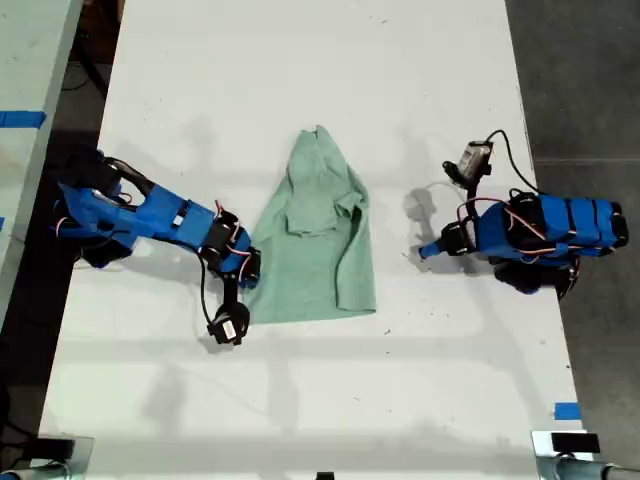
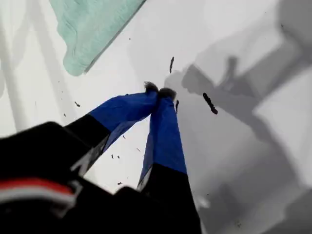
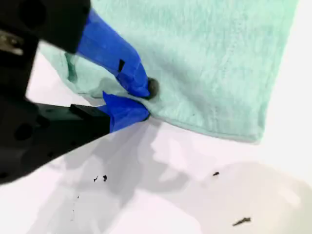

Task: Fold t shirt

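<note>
The t shirt [image 1: 318, 232] is lying partly folded mid-table [image 1: 300, 420]. My second gripper [image 3: 139, 100] is pinching its edge, jaws nearly closed on the cloth, so I judge a fold is starting; next it needs lifting and carrying across. My first gripper [image 2: 160, 91] is sitting closed, empty, near the shirt. Only the second wrist view is showing the pinch; the exterior view hides it.
</note>
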`<state>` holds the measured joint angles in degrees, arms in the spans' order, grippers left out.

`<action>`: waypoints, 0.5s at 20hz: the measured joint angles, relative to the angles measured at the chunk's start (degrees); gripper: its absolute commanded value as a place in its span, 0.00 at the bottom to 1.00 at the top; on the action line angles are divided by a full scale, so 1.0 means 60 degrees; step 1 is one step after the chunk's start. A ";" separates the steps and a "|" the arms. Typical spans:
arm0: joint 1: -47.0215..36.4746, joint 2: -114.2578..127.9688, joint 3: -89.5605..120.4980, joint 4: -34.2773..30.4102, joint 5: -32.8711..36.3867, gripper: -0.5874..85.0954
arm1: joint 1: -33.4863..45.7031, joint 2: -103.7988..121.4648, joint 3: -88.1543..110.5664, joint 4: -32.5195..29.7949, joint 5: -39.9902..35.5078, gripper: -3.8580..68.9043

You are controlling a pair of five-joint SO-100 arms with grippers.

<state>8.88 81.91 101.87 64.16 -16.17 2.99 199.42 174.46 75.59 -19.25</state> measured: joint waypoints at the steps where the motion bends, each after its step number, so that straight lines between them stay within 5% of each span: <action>1: 0.0000 0.0000 0.0000 0.0044 0.0000 0.01 | 0.0000 0.0000 0.0000 0.0000 0.0000 0.05; 7: 0.0000 -0.0029 -0.0059 0.0366 0.0000 0.01 | 0.0000 0.0000 0.0000 0.0000 0.0000 0.05; 10: 0.0000 -0.0059 -0.1113 0.1465 -0.0044 0.01 | 0.0000 0.0000 0.0000 0.0000 0.0000 0.05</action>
<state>8.88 81.56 95.19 72.95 -16.44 2.99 199.42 174.46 75.59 -19.25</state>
